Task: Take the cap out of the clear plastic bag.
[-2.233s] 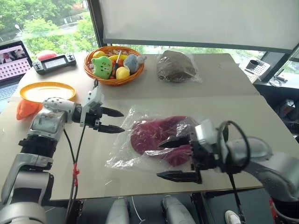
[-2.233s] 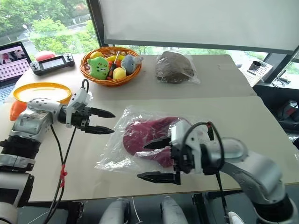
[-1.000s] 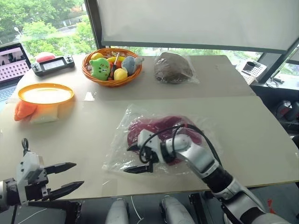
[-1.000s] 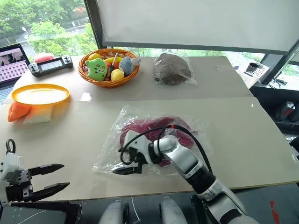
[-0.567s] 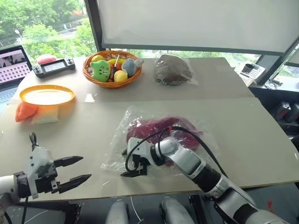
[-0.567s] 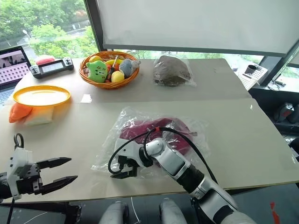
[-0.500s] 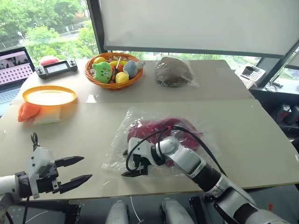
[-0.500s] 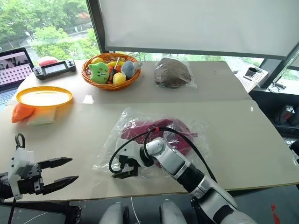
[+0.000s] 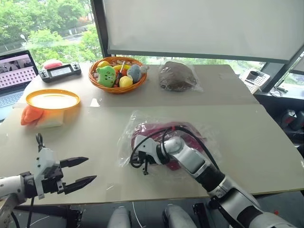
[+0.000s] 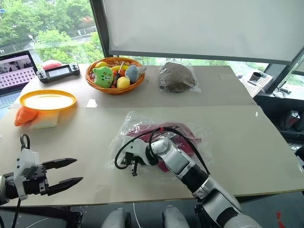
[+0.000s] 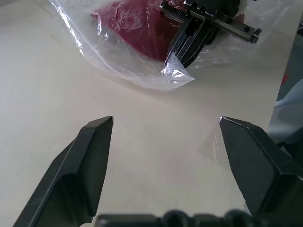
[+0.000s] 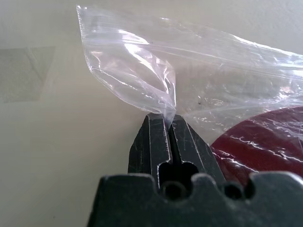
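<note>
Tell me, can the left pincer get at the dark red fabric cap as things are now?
Probably not directly. The open left pincer has free table before it, but the dark red fabric cap lies inside the clear crinkled plastic bag, whose film the right pincer pinches.

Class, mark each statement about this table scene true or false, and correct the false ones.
1. The right gripper is shut on the clear bag. True.
2. The cap lies outside the bag. False: it is inside.
3. The left gripper is open and holds nothing. True.
4. The basket holds the cap. False: it holds small toys.
5. The yellow plate sits right of the bag. False: it sits to the left.
</note>
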Tool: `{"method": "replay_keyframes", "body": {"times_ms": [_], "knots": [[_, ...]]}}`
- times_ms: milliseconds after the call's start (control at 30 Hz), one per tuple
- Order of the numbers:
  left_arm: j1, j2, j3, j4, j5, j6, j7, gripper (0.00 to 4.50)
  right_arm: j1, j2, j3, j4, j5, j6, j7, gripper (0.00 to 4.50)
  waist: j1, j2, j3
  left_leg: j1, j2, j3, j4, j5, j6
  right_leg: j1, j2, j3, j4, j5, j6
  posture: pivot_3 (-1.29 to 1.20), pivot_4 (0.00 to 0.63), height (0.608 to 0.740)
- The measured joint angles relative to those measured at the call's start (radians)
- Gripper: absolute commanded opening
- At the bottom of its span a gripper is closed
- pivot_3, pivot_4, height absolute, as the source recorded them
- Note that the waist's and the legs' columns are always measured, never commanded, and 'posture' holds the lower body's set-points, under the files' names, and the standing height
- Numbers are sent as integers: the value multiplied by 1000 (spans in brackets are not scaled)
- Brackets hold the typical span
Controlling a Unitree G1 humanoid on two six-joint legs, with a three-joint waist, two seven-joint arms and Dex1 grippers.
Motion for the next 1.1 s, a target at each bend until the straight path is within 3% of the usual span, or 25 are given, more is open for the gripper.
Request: {"method": "replay_keyframes", "body": {"times_ms": [167, 267, 467, 667, 800, 867, 1100], "knots": [[-21, 0, -25, 13, 3, -10, 13, 3854, 40, -26, 3, -21, -59, -145, -43, 38, 3, 0, 0, -1, 0, 0, 0, -3, -4, 0, -1, 0, -1, 0, 0, 0, 150, 740], [-50, 0, -53, 25, 18, -21, 22, 3854, 90, -110, -3, -73, -85, -312, -19, 38, 11, 1, 2, -4, -1, 1, 1, -2, -4, -2, -2, 0, -3, 0, 1, 0, 150, 740], [-122, -3, -123, 92, 46, -58, 34, 3854, 252, -397, -81, -261, 73, -526, 262, 38, 20, -4, 5, -25, -1, 1, 1, -1, -1, -15, -2, -1, -4, 8, 6, 0, 150, 740], [-171, -7, -180, 135, 68, -91, 36, 3854, 289, -644, -152, -268, 145, -592, 478, 38, 17, -1, 9, -26, -1, 1, 1, -2, 0, -16, 0, -1, -3, 8, 6, 0, 150, 740], [-215, -15, -214, 166, 81, -100, 43, 3854, 195, -647, -154, -161, 53, -727, 483, 38, 14, -2, 11, -24, 0, 2, 4, -1, 0, -16, 1, 0, -3, 8, 13, 0, 150, 740], [-228, -18, -219, 177, 83, -109, 46, 3854, 125, -633, -158, -82, -11, -784, 458, 38, 14, -4, 12, -21, 1, 3, 5, 0, 1, -16, 0, 1, -4, 7, 8, 0, 150, 740], [-246, -21, -240, 200, 89, -124, 56, 3854, -70, -428, -150, 176, -245, -943, 276, 38, -7, -9, 12, -16, 2, 6, 3, 1, 1, -13, 0, 2, -2, 13, 9, 0, 150, 740]]}}
